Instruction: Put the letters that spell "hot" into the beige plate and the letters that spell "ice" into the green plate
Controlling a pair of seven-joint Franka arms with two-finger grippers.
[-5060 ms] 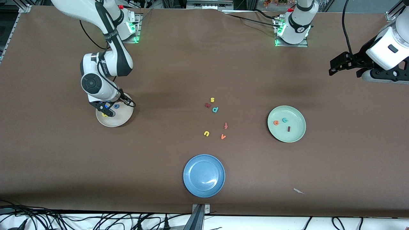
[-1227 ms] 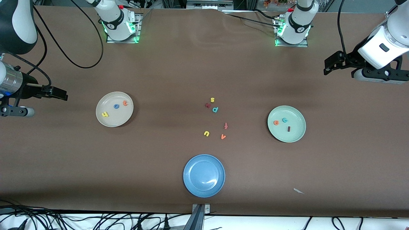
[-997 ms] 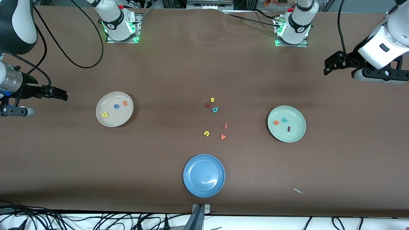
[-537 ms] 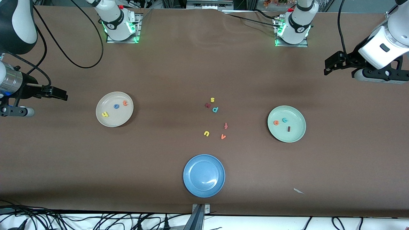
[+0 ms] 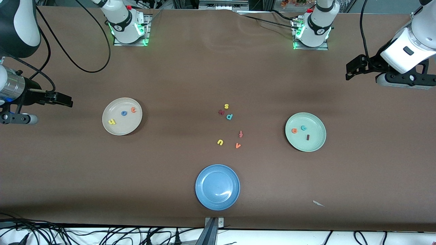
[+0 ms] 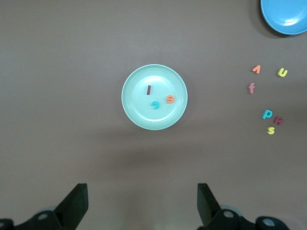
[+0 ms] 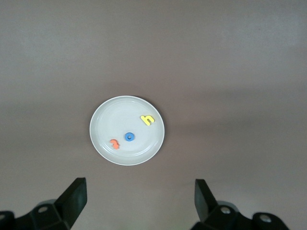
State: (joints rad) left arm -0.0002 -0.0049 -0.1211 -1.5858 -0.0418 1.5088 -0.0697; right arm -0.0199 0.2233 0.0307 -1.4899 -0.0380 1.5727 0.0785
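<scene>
The beige plate holds the yellow h, blue o and orange t. In the green plate lie the orange e, teal c and dark red i. My right gripper hangs open and empty high over the right arm's end of the table. Over the left arm's end, my left gripper is also open and empty.
Between the plates, loose letters lie on the brown table: yellow s, a dark red letter, teal p, f, yellow u, orange v. A blue plate sits nearer the camera. A paper scrap lies near the front edge.
Five seconds ago my right gripper was down at the beige plate; now it is raised and drawn back, and the orange t lies in the plate. Nothing has moved over the last second.
</scene>
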